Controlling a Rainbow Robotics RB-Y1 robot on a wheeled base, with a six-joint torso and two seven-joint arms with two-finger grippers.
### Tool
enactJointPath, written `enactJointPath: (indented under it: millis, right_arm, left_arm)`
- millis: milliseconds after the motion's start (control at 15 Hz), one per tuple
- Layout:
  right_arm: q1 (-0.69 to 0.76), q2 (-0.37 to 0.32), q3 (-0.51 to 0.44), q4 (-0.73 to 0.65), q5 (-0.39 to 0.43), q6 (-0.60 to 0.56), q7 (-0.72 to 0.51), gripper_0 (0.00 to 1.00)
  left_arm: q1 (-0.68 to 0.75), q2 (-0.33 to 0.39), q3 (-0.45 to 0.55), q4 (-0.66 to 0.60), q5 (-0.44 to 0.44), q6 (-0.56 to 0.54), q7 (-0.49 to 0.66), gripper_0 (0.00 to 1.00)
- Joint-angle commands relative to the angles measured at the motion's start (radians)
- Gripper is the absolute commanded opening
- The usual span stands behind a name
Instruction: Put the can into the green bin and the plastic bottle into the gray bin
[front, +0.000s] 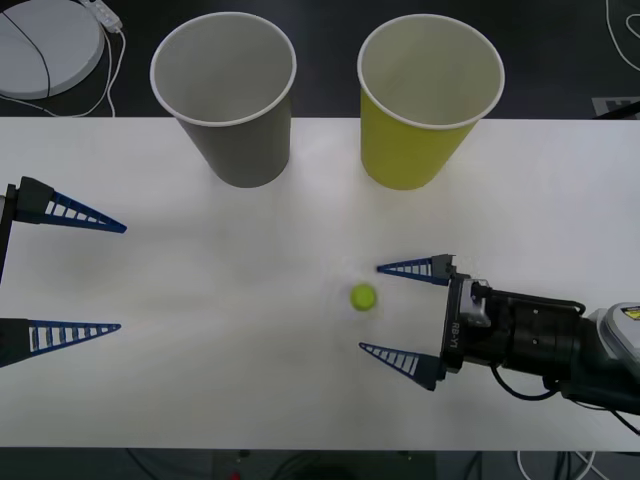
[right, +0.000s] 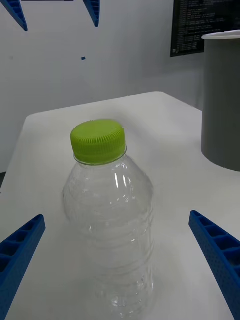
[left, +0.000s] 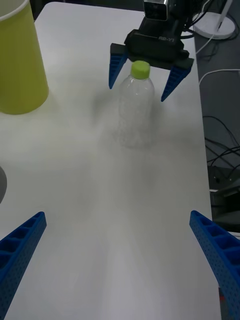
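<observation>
The plastic bottle (front: 363, 297), clear and ribbed with a yellow-green cap, stands upright on the white table right of centre. My right gripper (front: 371, 308) is open, one finger on each side of the bottle, not touching it. From the right wrist the bottle (right: 107, 210) stands between the blue fingers (right: 20, 255). The gray bin (front: 223, 95) stands at the back left and the green bin (front: 425, 100) at the back right. My left gripper (front: 122, 277) waits open at the table's left side with nothing in it. The can is out of view.
A round white device (front: 45, 40) with a cable lies behind the table at the far left. The left wrist view has the table's edge (left: 204, 125) just beyond the bottle (left: 135, 110), with cables on the floor past it.
</observation>
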Motion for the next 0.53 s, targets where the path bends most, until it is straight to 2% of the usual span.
enactJointPath:
  millis: [67, 533]
  right_arm:
    - [-0.012, 0.009, 0.028, 0.000, 0.000, 0.031, 0.001, 1.00]
    - [-0.038, 0.009, 0.079, 0.000, 0.000, 0.071, -0.007, 1.00]
  left_arm:
    - [0.000, 0.000, 0.000, 0.000, 0.000, 0.000, 0.000, 1.00]
    - [0.000, 0.000, 0.000, 0.000, 0.000, 0.000, 0.000, 1.00]
